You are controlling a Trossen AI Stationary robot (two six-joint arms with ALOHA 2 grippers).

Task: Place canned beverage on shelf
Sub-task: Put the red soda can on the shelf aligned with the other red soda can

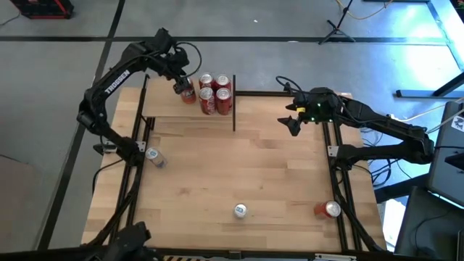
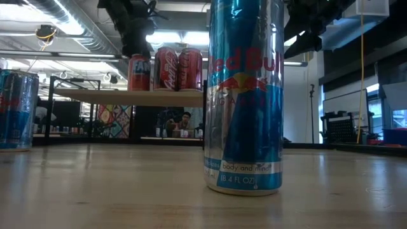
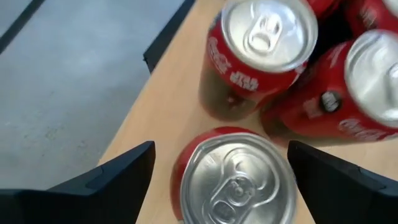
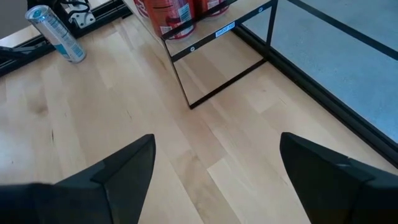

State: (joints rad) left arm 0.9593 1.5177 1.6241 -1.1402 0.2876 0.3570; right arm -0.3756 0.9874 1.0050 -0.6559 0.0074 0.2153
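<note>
The shelf (image 1: 163, 107) is a small raised light-wood board on thin black posts at the table's far edge. It also shows in the low view (image 2: 127, 97). Several red cans (image 1: 215, 93) stand upright on it. My left gripper (image 1: 183, 87) hangs over the shelf's left part, pointing down. It is open, with one finger (image 3: 118, 177) on each side of a red can (image 3: 233, 180) that stands on the board; a small gap shows beside each finger. My right gripper (image 1: 292, 122) is open and empty above the table, right of the shelf; it also shows in the right wrist view (image 4: 214, 155).
A tall blue-and-silver can (image 1: 240, 211) stands near the table's near edge and fills the middle of the low view (image 2: 245, 95). Another blue-and-silver can (image 1: 154, 155) stands at the table's left. A red can (image 1: 330, 209) is at the near right. Bare wood lies mid-table.
</note>
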